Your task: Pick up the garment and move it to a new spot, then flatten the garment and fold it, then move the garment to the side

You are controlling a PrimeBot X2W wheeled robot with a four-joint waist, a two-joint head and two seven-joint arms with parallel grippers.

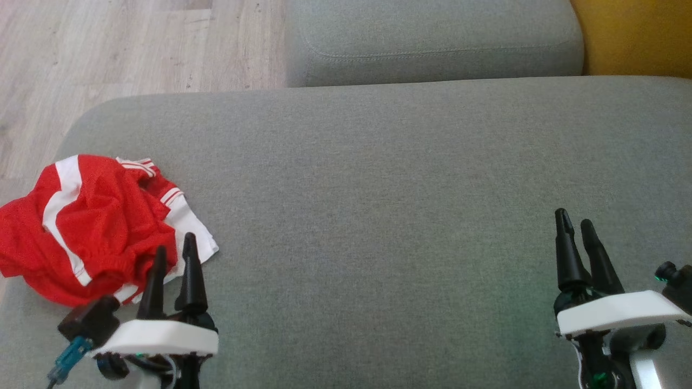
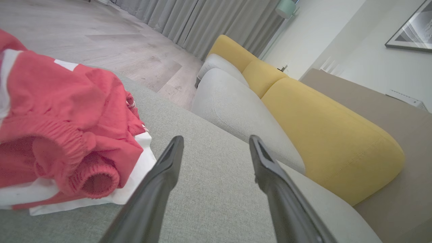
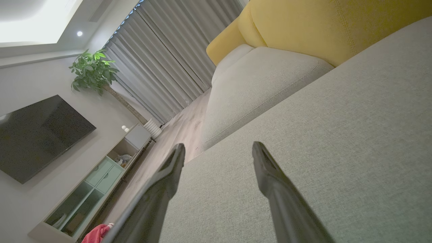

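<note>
Garment: the red and white garment (image 1: pixel 92 227) lies in a crumpled heap at the left end of the grey seat (image 1: pixel 378 189), close to the seat's edge.
Left gripper: the left gripper (image 1: pixel 174 243) has its fingers apart with nothing between them. Its tips are just beside the heap.
Right gripper: the right gripper (image 1: pixel 574 217) is spread too and holds nothing. It sits over bare seat, well apart from the garment.
Which way: the garment lies to the left of the left jaws and a little ahead of them.
Nearer arm: the left one, by far.
Long way: the heap is bunched up, so this is hard to tell. It looks wider from side to side than from front to back.
Pointing: a white corner (image 1: pixel 208 248) sticks out to the right, toward the middle of the seat. The rolled stretchy waistband (image 2: pixel 91 179) faces the left gripper.
Next, my guess: the left gripper must swing left so cloth comes between its fingers.
</note>
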